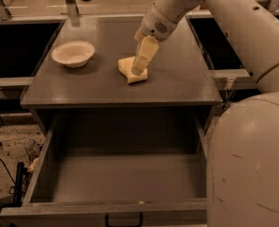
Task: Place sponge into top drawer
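Note:
The sponge (126, 66), a small pale yellow foam block, lies on the dark cabinet top (177, 79) near its middle. My gripper (138, 69) comes down from the upper right and its tip overlaps the sponge's right part, hiding some of it. I cannot tell whether it touches the sponge. The top drawer (110, 208) is pulled out wide below the cabinet top. Its dark grey inside is empty, and its small black handle (123, 220) shows at the bottom edge.
A cream round bowl (73, 53) stands on the cabinet top to the left of the sponge. My arm's large pale casing (248, 160) fills the right side. Cables (2, 150) lie on the speckled floor at the left. Dark shelves flank the cabinet.

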Tool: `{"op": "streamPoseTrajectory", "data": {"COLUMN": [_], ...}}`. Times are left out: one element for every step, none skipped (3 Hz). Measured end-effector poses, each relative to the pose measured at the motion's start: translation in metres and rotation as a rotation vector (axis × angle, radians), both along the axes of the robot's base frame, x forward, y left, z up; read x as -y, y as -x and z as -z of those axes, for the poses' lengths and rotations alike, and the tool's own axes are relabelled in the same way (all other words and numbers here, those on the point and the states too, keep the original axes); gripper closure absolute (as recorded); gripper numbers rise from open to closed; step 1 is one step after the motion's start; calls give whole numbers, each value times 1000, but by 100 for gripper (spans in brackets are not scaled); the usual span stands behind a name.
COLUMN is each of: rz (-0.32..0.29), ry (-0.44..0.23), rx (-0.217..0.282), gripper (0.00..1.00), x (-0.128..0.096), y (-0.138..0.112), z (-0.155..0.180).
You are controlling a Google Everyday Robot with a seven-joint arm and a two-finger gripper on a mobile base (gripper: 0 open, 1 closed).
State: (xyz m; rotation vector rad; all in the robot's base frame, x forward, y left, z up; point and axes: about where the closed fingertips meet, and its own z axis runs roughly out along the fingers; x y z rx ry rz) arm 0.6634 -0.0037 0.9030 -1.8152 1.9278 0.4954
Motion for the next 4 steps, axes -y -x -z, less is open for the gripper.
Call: {"op": "streamPoseTrajectory", "data": {"rz": [6, 11, -2, -2], "ry": [-13, -63, -84, -84], "rx": [-5, -43, -55, -55], "gripper": [0, 0, 0, 0], "x": [-1, 1, -11, -11], "y": [-3, -9, -19, -19], "z": [5, 33, 43, 43]}}
